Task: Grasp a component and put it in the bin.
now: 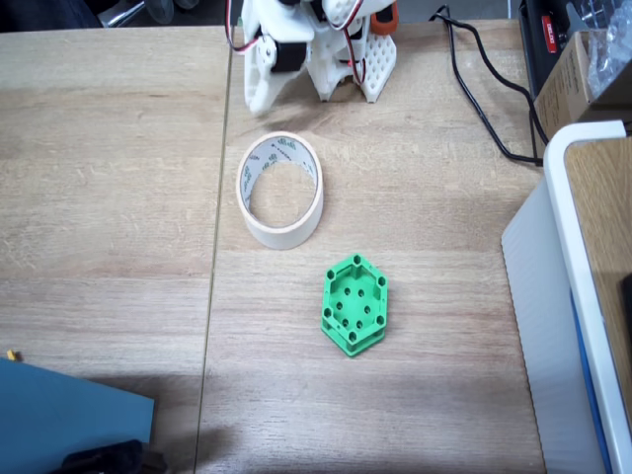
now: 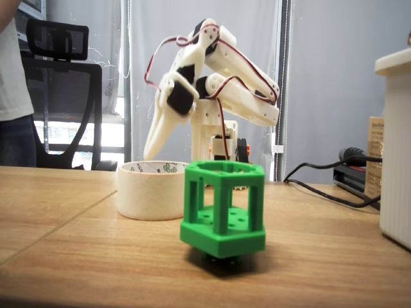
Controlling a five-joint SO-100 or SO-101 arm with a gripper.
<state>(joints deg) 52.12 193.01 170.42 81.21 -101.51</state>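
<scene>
**Fixed views: pre-grasp, arm moving**

Component [image 1: 355,303] sits free on the table [image 1: 109,197], at about 5 o'clock from the bin [image 1: 281,189], near but not touching. Gripper [image 2: 153,146] hangs folded by the base, behind the bin; jaws look together, holding nothing. Likely next: open, reach past the bin, drop over the component.
</scene>
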